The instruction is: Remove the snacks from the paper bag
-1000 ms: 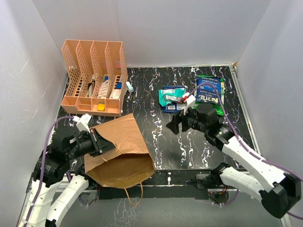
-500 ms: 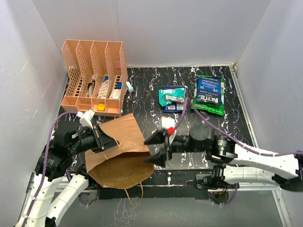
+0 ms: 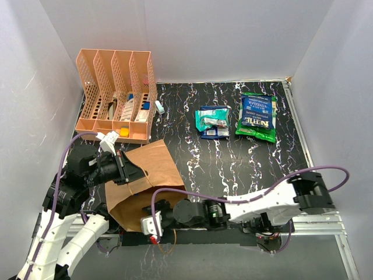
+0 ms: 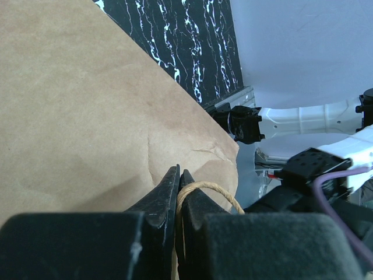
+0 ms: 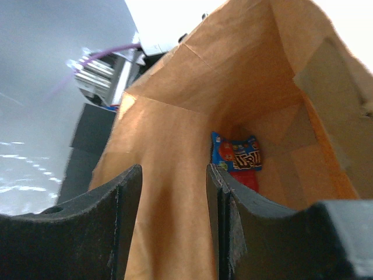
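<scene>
The brown paper bag (image 3: 148, 175) lies on its side at the front left, its mouth toward the near edge. My left gripper (image 3: 125, 172) is shut on the bag's twisted paper handle (image 4: 217, 190), with the bag wall (image 4: 87, 105) just beyond my fingertips (image 4: 178, 175). My right gripper (image 3: 158, 219) is open and empty at the bag's mouth (image 5: 172, 175), looking inside. A dark blue snack packet (image 5: 236, 153) with a red one (image 5: 246, 179) under it lies deep in the bag. A green snack bag (image 3: 256, 116) and teal and blue packets (image 3: 211, 121) lie on the table at the back right.
An orange perforated file organizer (image 3: 116, 96) with stationery stands at the back left, and a small white item (image 3: 158, 107) lies beside it. White walls close in the table on three sides. The right arm (image 3: 262, 204) stretches along the near edge.
</scene>
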`<state>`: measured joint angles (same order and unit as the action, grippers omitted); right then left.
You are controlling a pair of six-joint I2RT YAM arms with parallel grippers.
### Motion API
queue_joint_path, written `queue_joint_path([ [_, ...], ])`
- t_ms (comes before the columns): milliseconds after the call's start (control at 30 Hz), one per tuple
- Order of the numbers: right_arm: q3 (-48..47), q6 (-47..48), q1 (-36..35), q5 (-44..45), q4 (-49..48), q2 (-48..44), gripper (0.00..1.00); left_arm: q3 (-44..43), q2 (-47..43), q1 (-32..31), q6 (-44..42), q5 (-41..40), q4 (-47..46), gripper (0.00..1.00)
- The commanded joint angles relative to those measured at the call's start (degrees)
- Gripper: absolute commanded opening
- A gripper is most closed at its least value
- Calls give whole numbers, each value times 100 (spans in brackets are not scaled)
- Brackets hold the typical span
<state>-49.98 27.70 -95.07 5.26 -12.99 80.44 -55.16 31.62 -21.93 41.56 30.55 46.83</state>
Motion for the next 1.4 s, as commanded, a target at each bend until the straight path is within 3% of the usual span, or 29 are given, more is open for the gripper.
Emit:
queue_joint_path([
  [0,-7,880,50,794,-1600,584,49,-304,97,-15,-87,234,-9,0],
  [267,-76,1017,588,524,-2355,1578,49,-471,138,-17,-60,263,94,0],
  [667,-607,1088,1105,-83,-2508,2713,52,-654,222,-13,16,429,107,0],
  [1000,-1228,1205,1384,27,-2559,3432,62,-640,227,-14,89,613,27,0],
  [1367,-1841,1130,1614,322,-2422,3859,62,-748,371,-13,100,719,107,0],
])
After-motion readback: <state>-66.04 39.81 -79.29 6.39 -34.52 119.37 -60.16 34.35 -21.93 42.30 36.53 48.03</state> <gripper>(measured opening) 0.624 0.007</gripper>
